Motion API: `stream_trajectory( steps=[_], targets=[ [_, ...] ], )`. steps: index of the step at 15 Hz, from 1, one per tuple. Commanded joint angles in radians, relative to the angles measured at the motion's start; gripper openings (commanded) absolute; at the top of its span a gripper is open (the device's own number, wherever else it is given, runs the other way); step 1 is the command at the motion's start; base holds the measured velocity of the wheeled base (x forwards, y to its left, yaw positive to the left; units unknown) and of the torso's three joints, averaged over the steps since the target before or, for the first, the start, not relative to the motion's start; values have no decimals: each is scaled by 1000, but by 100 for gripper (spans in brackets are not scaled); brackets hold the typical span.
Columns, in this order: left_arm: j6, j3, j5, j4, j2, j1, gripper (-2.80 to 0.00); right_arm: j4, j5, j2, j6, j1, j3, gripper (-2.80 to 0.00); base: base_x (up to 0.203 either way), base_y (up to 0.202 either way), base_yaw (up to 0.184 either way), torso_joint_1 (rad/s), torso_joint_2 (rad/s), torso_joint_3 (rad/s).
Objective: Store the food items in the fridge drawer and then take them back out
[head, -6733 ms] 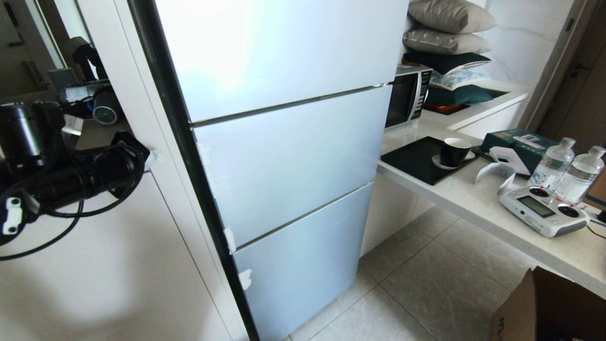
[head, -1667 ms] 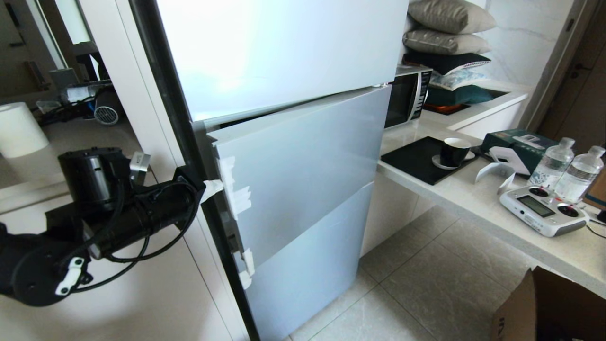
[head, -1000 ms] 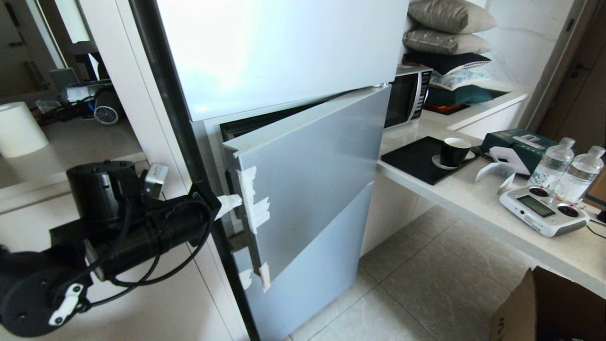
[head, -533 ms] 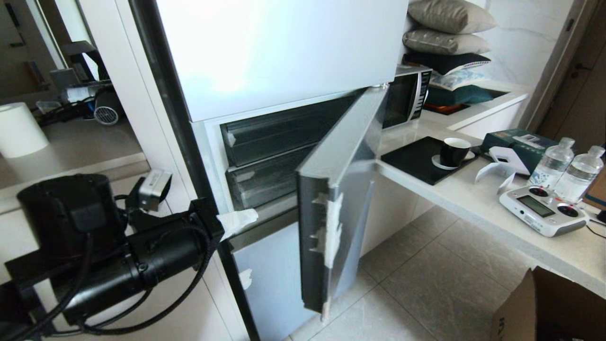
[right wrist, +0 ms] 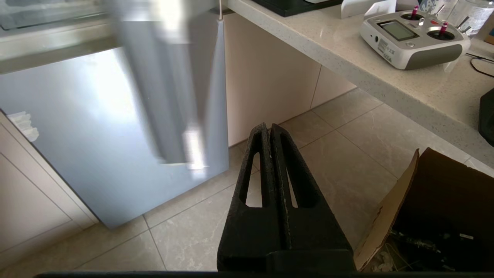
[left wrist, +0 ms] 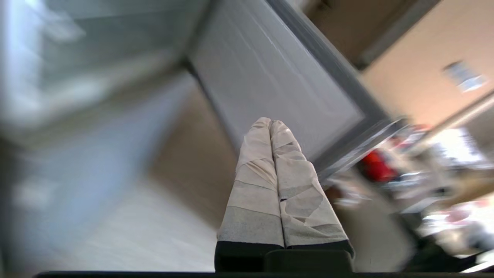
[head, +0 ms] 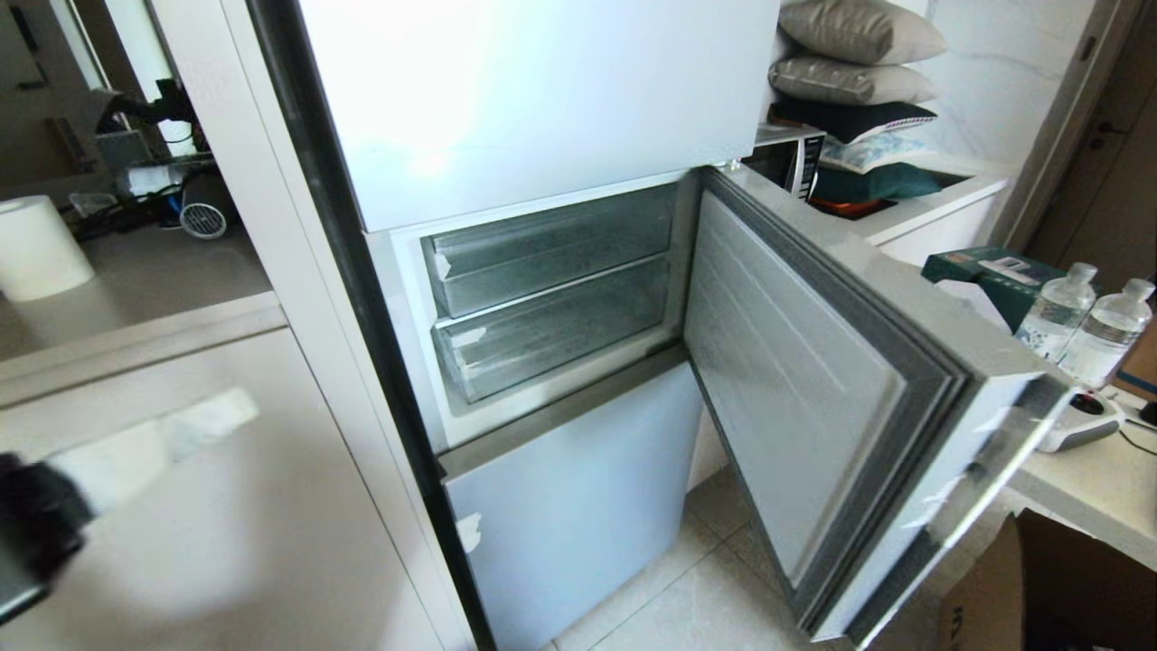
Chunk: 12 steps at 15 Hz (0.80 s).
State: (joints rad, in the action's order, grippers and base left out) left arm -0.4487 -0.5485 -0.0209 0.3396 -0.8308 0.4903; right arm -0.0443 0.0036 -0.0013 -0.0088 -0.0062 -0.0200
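Middle fridge door (head: pixel 813 389) swung wide; left gripper (left wrist: pixel 270 125) pressed together, empty, risks door rebounding before reaching fridge drawer (head: pixel 551 339).

Left pincer (left wrist: pixel 270 122) closed, empty; right pincer (right wrist: pixel 269 126) closed.

Stacked cushions (head: pixel 854 54), two water bottles (head: pixel 1080 316) and seemingly a cardboard box (head: pixel 1048 588) flank the fridge.

Middle door (head: pixel 813 380) swung right – 2 drawers stacked inside: fridge drawer (head: pixel 556 330) below tray (head: pixel 551 249).
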Motion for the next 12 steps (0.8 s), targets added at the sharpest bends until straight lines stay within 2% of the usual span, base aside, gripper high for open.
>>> stream_trajectory(
  steps=[1, 3, 4, 5, 7, 8, 10, 12],
  targets=[
    [137, -36, 49, -268, 289, -45, -280, 0, 1, 0, 0, 0, 0, -280, 0, 0, 0, 0, 0, 0],
    [236, -25, 100, -418, 431, -244, -280, 1, 1, 0, 0, 0, 0, -280, 0, 0, 0, 0, 0, 0],
    [274, 19, 137, -458, 489, -339, -280, 1, 1, 0, 0, 0, 0, -280, 0, 0, 0, 0, 0, 0],
    [297, 105, 174, -466, 513, -390, -280, 0, 1, 0, 0, 0, 0, -280, 0, 0, 0, 0, 0, 0],
    [356, 328, 178, -452, 530, -400, -280, 0, 1, 0, 0, 0, 0, -280, 0, 0, 0, 0, 0, 0],
    [396, 423, 147, -451, 535, -400, -280, 0, 1, 0, 0, 0, 0, -280, 0, 0, 0, 0, 0, 0],
    [434, 485, 90, -492, 546, -410, -280, 1, 1, 0, 0, 0, 0, -280, 0, 0, 0, 0, 0, 0],
    [480, 474, 65, -513, 556, -522, -280, 0, 1, 0, 0, 0, 0, -280, 0, 0, 0, 0, 0, 0]
  ],
)
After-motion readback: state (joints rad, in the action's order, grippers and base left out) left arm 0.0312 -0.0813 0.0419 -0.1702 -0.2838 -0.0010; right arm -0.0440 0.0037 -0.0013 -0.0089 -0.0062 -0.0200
